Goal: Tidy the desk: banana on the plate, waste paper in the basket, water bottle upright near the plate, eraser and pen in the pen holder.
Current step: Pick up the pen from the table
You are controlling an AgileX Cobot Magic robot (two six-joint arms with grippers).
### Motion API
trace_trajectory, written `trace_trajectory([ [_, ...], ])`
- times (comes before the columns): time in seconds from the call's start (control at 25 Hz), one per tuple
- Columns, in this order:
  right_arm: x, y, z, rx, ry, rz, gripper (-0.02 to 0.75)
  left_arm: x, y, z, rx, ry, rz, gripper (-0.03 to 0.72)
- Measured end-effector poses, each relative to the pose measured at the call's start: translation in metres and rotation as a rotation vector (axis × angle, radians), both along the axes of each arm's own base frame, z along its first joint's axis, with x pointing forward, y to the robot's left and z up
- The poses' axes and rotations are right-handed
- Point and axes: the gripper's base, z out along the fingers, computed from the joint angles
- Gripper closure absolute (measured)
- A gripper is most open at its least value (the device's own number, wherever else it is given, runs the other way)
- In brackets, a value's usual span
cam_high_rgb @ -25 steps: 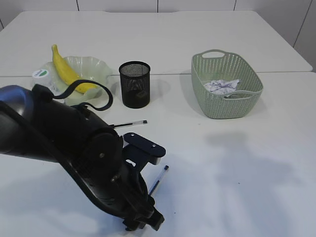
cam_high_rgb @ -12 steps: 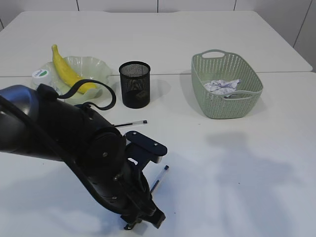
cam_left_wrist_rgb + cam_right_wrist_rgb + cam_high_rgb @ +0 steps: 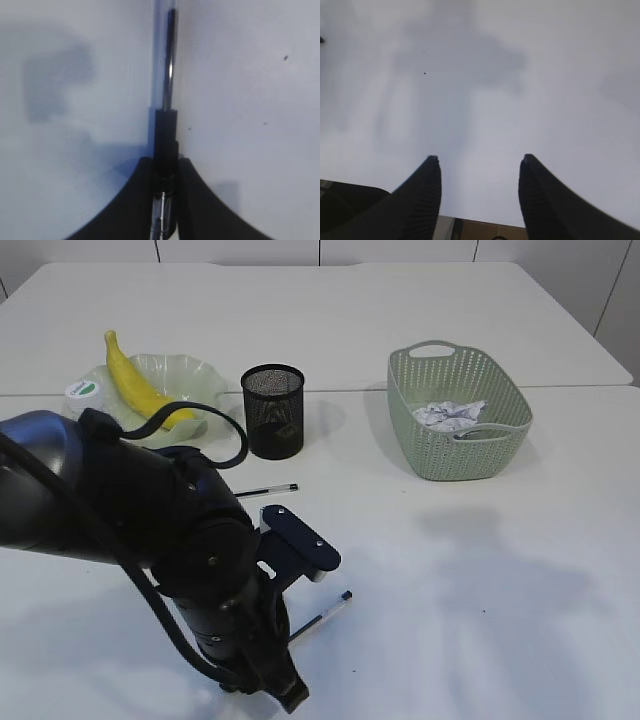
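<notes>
Near the front edge of the table [image 3: 520, 570], the left gripper [image 3: 165, 200] is clenched on a pen [image 3: 165, 90]. In the left wrist view its two dark fingers [image 3: 137, 200] press against the black end of the pen from both sides, and the clear barrel runs straight away from them over the white surface. In the exterior view the free end of this pen [image 3: 325, 612] sticks out to the right of the big black left arm [image 3: 150, 530].

A second pen [image 3: 265, 491] lies flat on the table, between the arm and the black mesh pen holder [image 3: 273, 410]. Something small shows through the mesh of the holder, but I cannot tell what it is.

The banana [image 3: 135, 385] lies on the pale green plate [image 3: 195, 375] at the far left. Just beside the plate a round green and white cap [image 3: 82, 390] is visible. The green basket [image 3: 458, 410] stands at the right, with crumpled paper [image 3: 448, 415] inside.

The right gripper [image 3: 480, 185] hangs above bare table, released, with its fingers well apart and nothing between them.
</notes>
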Motion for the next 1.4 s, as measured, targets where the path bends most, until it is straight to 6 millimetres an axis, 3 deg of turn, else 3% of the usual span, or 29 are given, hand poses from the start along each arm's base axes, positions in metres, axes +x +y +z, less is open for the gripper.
trace_trajectory([
  [0.2,0.000,0.000,0.000,0.000,-0.002,0.000,0.363,0.004,0.010,0.001,0.137,-0.059,-0.135,0.627],
  [0.44,0.000,0.000,0.000,0.000,-0.002,0.000,0.363,0.003,0.013,0.005,0.146,-0.069,-0.146,0.630],
  [0.72,0.000,0.000,0.000,0.000,-0.004,0.000,0.363,0.000,0.017,0.060,0.042,-0.182,-0.150,0.632],
  [0.96,0.000,0.000,0.000,0.000,-0.004,0.000,0.363,-0.008,0.032,0.106,0.034,-0.268,-0.164,0.633],
  [1.4,0.003,0.000,0.001,0.003,-0.030,-0.001,0.363,-0.018,0.052,0.131,0.108,-0.290,-0.153,0.648],
])
